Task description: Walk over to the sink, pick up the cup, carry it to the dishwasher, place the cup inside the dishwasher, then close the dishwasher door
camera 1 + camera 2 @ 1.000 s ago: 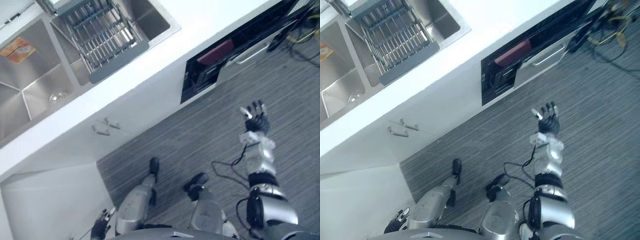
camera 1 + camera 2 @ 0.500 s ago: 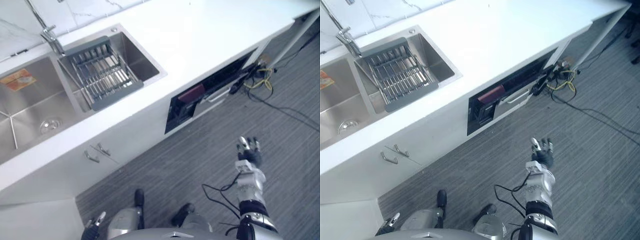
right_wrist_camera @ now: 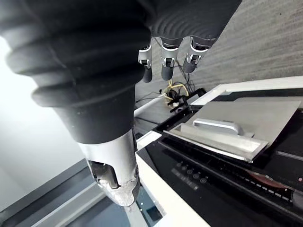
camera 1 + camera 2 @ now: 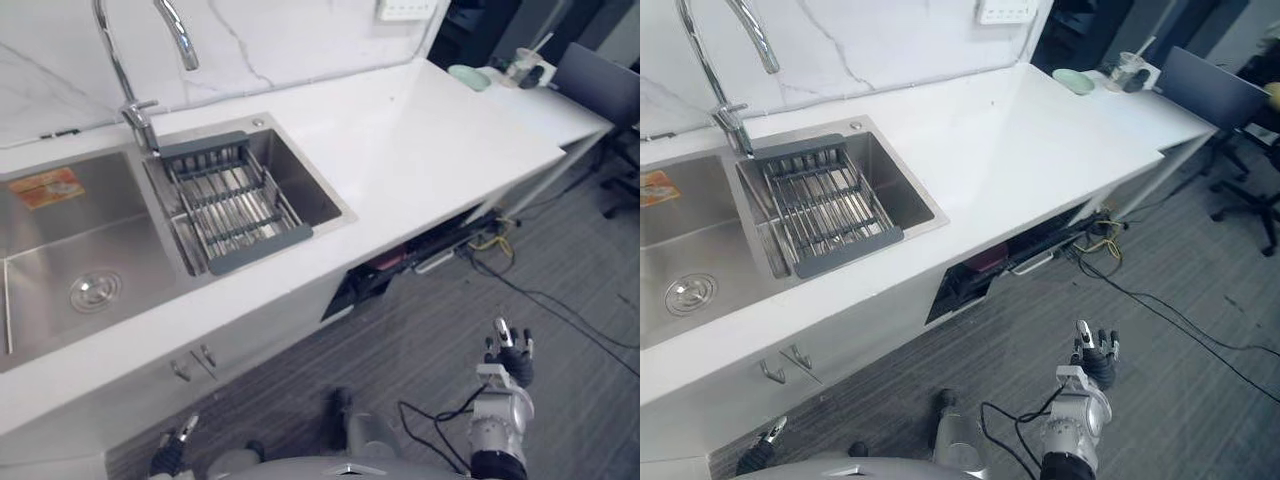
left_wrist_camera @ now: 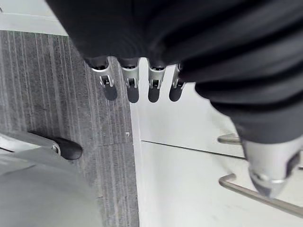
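The view has swung upward and both hands have moved. Right hand (image 4: 508, 358) hangs out from the ajar dishwasher (image 4: 365, 285), fingers straight, holding nothing. Left hand (image 4: 172, 455), farther off, likewise.

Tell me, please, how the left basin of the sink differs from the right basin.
The left basin is wider and open, its round drain showing; the right basin is narrower, with a grey-framed wire rack sitting in it. The left basin has an orange flat item at its far side; the right basin has none. Both are steel, set in the white counter.
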You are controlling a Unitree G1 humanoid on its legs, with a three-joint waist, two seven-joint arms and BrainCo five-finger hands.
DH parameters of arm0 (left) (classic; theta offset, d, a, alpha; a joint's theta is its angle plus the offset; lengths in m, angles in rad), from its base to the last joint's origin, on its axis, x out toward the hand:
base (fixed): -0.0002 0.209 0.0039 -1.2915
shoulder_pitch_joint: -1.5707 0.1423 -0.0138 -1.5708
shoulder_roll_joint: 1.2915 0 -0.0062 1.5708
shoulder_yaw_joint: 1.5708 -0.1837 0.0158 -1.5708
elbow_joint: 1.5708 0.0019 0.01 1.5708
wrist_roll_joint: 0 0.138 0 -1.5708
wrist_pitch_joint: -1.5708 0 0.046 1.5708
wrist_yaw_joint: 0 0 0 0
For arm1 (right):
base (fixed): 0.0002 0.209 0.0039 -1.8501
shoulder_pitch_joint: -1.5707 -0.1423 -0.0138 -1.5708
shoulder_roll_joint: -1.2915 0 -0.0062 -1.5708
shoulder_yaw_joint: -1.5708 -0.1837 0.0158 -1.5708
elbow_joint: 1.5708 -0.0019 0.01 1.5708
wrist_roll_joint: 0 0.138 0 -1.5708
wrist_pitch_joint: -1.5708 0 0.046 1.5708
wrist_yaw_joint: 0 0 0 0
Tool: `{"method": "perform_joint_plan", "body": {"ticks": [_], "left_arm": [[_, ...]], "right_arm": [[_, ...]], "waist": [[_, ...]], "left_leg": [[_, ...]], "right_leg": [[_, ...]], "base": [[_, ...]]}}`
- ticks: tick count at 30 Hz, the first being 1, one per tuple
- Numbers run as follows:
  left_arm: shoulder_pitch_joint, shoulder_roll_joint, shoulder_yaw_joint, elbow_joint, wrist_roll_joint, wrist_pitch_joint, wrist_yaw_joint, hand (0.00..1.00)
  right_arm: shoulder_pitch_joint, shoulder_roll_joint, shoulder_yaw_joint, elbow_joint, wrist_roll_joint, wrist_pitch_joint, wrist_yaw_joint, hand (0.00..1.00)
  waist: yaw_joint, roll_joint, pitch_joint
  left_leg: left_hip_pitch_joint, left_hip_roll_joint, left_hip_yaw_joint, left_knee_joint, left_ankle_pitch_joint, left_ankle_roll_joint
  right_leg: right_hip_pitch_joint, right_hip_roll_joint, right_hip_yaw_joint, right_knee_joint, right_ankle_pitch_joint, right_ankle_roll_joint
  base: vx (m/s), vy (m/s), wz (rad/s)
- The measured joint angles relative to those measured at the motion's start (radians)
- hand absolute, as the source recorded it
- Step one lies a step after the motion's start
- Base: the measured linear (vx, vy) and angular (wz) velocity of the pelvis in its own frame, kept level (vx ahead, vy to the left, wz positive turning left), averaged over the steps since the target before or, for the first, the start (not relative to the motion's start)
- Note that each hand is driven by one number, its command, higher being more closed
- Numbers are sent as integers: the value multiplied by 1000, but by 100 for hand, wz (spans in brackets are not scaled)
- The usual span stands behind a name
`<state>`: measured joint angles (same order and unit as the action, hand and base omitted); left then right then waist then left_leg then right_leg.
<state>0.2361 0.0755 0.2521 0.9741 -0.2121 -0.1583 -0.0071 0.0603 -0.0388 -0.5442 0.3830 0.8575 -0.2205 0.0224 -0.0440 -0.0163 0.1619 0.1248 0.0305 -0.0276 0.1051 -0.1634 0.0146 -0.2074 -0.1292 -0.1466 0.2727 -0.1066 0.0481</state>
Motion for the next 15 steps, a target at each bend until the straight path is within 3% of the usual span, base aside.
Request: {"method": "perform_joint_plan", "body": {"ticks": [2,3,4,5,6,9,12,15], "left_arm": [[7,-8,28,-31,22,-1,0,0],[13,-8,55,-30,24,3,-1,0],[12,-41,71,-20,35,10,-4,0],[11,-58,73,-21,42,10,-8,0],[10,-83,66,-18,72,6,-24,0],[10,-100,53,-16,107,1,-23,0],[-2,-85,22,-19,106,-2,-22,0],[-47,-37,-24,-23,105,-5,-21,0]], "right_arm": [[41,29,-7,-39,0,0,0,100],[46,38,-11,-47,-1,1,-4,100],[43,27,-20,-47,-7,2,-10,100],[40,20,-22,-45,-18,2,-11,100],[17,-14,-17,-23,-41,6,-13,100],[-40,-61,-10,75,-43,29,-16,100],[-114,-92,25,177,-65,49,-28,100],[-239,-115,52,239,-78,56,-35,100]], "waist": [[7,-33,-45],[30,-42,-66],[30,-14,-94],[26,4,-103],[25,45,-102],[22,78,-94],[29,81,-59],[34,69,43]], "left_leg": [[-10,2,22,42,-55,-27],[-8,11,34,72,-93,-52],[-20,62,53,90,-112,-73],[-21,81,65,81,-113,-79],[-6,112,90,34,-93,-105],[14,113,113,-26,-41,-120],[-22,104,113,-39,-26,-121],[-101,68,107,-38,1,-109]], "right_leg": [[60,-7,-2,-80,43,-4],[87,-4,-12,-130,151,45],[102,37,-42,-147,145,26],[104,53,-52,-160,148,20],[105,83,-57,-176,148,3],[97,88,-57,-176,144,-5],[42,78,-56,-148,141,-8],[-56,35,-55,-93,142,-7]], "base": [[196,-218,30],[238,-321,2],[243,-316,2],[312,-326,7],[219,-193,-1],[146,-104,-2],[-5,-10,0],[-135,17,16]]}}
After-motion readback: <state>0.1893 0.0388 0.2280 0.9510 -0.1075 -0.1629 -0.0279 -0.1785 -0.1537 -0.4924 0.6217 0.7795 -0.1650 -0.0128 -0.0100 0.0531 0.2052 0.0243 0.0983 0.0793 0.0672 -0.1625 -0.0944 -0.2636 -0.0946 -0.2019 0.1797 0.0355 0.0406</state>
